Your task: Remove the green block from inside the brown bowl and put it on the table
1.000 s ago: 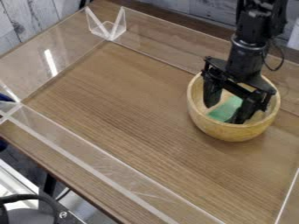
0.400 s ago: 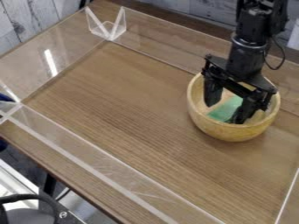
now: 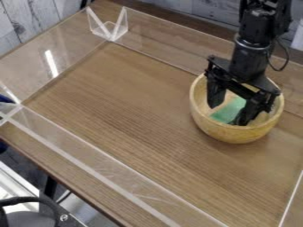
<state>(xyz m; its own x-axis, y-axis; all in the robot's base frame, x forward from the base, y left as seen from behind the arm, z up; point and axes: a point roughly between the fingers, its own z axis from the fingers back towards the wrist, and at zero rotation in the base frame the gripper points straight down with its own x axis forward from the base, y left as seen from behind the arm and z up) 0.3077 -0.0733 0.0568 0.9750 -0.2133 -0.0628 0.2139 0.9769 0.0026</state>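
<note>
In the brown bowl (image 3: 235, 134), the open hand (image 3: 242, 103) straddles the green block (image 3: 229, 110); no writing legible.

You're seeing the bowl (image 3: 233, 134) sitting on the table (image 3: 112, 106) toward the right, with the block (image 3: 228, 112) lying inside it.

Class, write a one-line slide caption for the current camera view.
Open gripper lowered into the brown bowl, around the green block.
</note>
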